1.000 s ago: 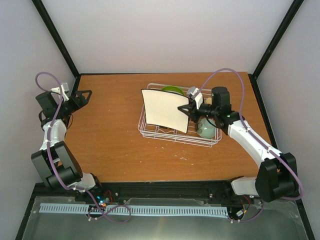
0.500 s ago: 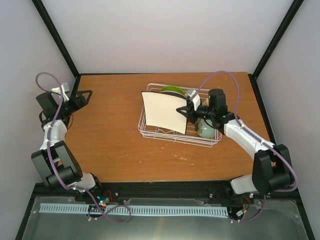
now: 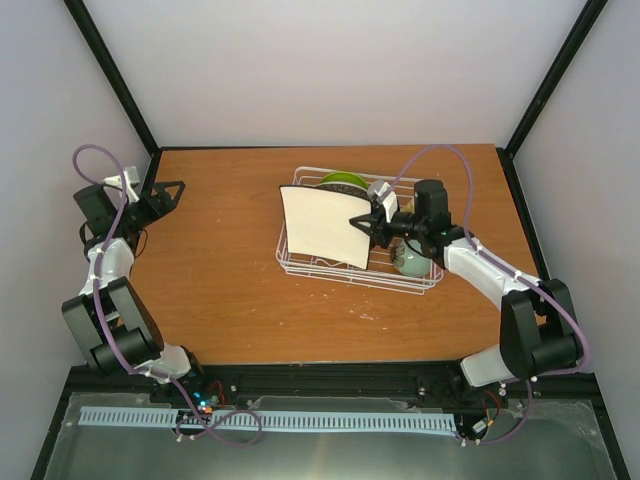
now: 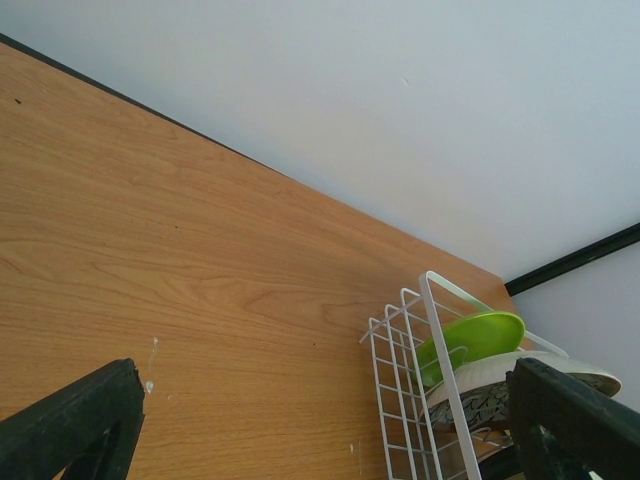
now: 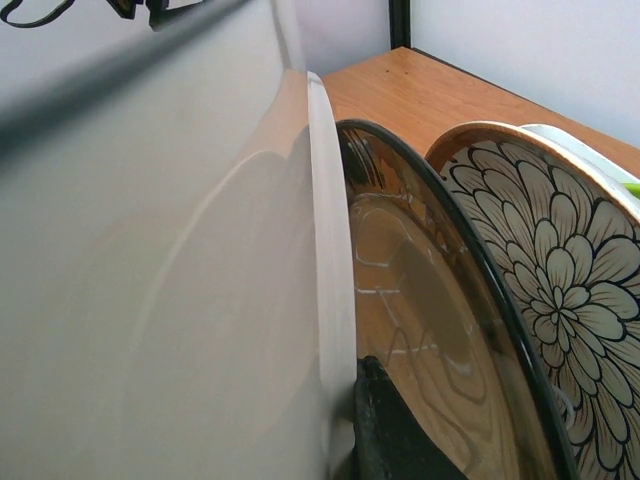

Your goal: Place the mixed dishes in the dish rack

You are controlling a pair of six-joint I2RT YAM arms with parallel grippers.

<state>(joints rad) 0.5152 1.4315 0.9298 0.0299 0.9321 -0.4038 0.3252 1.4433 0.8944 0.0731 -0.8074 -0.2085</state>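
My right gripper is shut on the right edge of the white square plate, held on edge over the white wire dish rack. In the right wrist view the white plate fills the left, with the dark-rimmed glass plate and the petal-patterned plate standing close beside it. The lime-green plate stands at the rack's back. The pale mint bowl sits at the rack's right end. The mug is hidden. My left gripper is open and empty at the table's far left.
The left wrist view shows the rack's left end with the lime-green plate and a patterned plate in it. Black frame posts stand at the back corners, and grey walls close in the table.
My right gripper has lowered the white square plate a little over the rack. The left arm has not moved.
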